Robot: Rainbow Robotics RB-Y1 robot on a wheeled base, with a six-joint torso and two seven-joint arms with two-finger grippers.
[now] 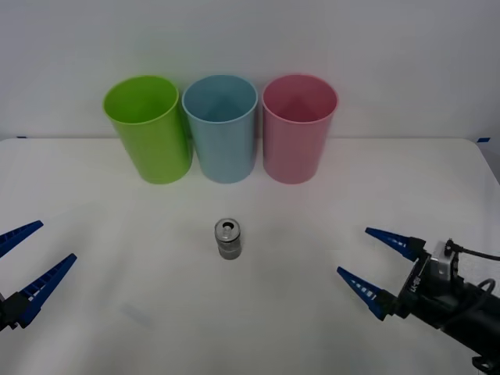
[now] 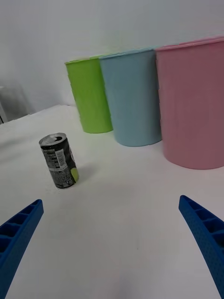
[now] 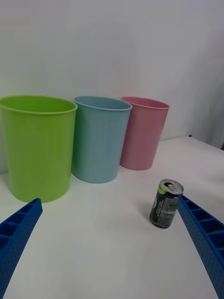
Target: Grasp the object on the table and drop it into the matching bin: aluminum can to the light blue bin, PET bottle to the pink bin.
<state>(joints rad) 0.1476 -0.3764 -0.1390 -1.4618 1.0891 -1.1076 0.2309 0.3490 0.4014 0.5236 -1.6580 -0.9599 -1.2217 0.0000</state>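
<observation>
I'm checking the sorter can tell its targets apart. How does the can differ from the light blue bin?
The can is small, silver-grey metal with a shiny top with a small drinking hole; the light blue bin is much taller and wider, plastic, and open at the top. The can stands alone mid-table; the bin sits in the back row between a green cup and the pink bin. Both stand upright on the white table.

Aluminum can [image 1: 228,238] upright at frame centre on table [image 1: 117,234], three bins in a row behind, light blue bin [image 1: 221,129] middle, pink bin [image 1: 298,129] right, third cup [image 1: 148,129] left.
</observation>
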